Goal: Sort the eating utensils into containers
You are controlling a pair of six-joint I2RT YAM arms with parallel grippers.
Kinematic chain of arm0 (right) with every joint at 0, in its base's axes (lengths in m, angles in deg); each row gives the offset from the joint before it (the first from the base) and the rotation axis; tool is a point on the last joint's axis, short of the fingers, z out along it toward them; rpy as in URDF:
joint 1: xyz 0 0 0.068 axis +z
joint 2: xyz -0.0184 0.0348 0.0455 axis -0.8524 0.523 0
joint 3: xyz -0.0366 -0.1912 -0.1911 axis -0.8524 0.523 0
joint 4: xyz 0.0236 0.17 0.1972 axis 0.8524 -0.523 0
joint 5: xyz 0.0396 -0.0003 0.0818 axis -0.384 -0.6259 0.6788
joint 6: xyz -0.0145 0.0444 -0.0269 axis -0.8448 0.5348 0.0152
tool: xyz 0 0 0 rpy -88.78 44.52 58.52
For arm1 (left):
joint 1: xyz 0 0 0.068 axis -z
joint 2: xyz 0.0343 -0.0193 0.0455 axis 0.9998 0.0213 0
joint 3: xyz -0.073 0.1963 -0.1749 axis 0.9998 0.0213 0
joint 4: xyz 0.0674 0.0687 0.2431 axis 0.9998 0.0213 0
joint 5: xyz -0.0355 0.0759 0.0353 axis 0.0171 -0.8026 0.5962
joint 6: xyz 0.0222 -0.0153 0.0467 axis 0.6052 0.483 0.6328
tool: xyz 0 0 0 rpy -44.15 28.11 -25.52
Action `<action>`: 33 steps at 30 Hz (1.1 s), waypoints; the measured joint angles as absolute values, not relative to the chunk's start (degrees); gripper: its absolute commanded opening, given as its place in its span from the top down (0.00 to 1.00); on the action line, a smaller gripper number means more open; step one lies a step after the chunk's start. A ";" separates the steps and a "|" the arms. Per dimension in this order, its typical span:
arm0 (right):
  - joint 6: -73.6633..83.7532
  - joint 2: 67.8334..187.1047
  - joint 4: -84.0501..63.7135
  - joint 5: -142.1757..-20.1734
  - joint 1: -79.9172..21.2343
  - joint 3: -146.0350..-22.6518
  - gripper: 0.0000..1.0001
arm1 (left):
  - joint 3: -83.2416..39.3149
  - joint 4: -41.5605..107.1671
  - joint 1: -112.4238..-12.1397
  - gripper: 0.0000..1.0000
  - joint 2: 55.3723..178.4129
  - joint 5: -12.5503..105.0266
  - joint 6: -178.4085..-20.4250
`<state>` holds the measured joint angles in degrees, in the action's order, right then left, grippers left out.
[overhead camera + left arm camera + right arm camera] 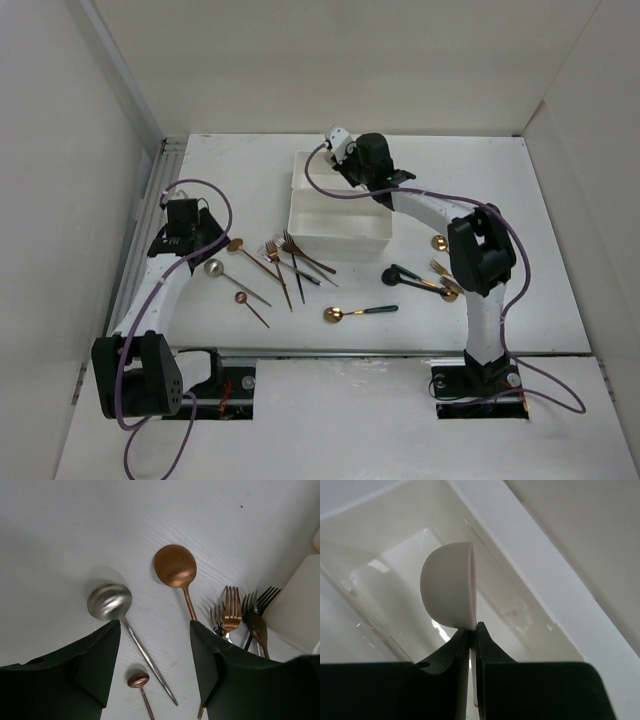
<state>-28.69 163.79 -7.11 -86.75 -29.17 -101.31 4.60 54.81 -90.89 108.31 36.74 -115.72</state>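
Note:
The eating utensils lie loose on the white table. A silver spoon (213, 267) (110, 601), a copper spoon (236, 245) (175, 566), a small copper spoon (241, 298) (138, 680) and a bunch of forks (285, 255) (231, 610) sit left of centre. My left gripper (180, 235) (155, 625) hangs open above the silver spoon's handle, holding nothing. The white containers (300, 225) (530, 595) stand at the back middle. Over them, my right gripper (345, 165) (474, 626) is shut on the thin handle of a white spoon (447, 585), bowl pointing away.
A gold spoon with a dark green handle (350, 312) lies near the front middle. More dark and gold utensils (425, 280) are clustered by the right arm's elbow, with a gold spoon bowl (439, 243) behind them. White walls enclose the table.

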 measured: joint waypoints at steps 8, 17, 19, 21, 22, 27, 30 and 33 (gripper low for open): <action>-33.15 165.41 -7.31 -90.64 -28.67 -101.11 0.42 | 9.26 56.62 -91.09 0.44 110.89 41.14 -117.09; -34.83 165.37 -7.22 -95.86 -25.10 -100.78 0.34 | 10.50 58.94 -91.11 0.46 116.77 42.97 -119.13; -34.72 165.24 -7.31 -96.28 -24.40 -100.52 0.34 | 10.76 58.59 -91.11 0.46 117.60 43.17 -119.50; -34.37 164.99 -7.35 -97.15 -23.95 -100.45 0.34 | 11.25 58.00 -91.20 0.47 119.09 43.78 -119.80; -34.04 164.78 -7.38 -97.55 -23.86 -100.37 0.34 | 11.03 57.89 -91.26 0.51 119.64 44.48 -119.87; -32.80 160.47 -7.44 -99.43 -23.99 -98.31 0.34 | 10.79 54.59 -92.11 0.61 121.32 46.73 -120.13; -32.23 157.08 -7.31 -99.95 -24.03 -97.35 0.34 | 10.72 52.23 -92.62 0.72 122.32 47.91 -120.35; -31.72 152.95 -6.68 -100.17 -24.01 -95.56 0.34 | 10.90 50.06 -93.05 0.94 123.33 48.52 -120.74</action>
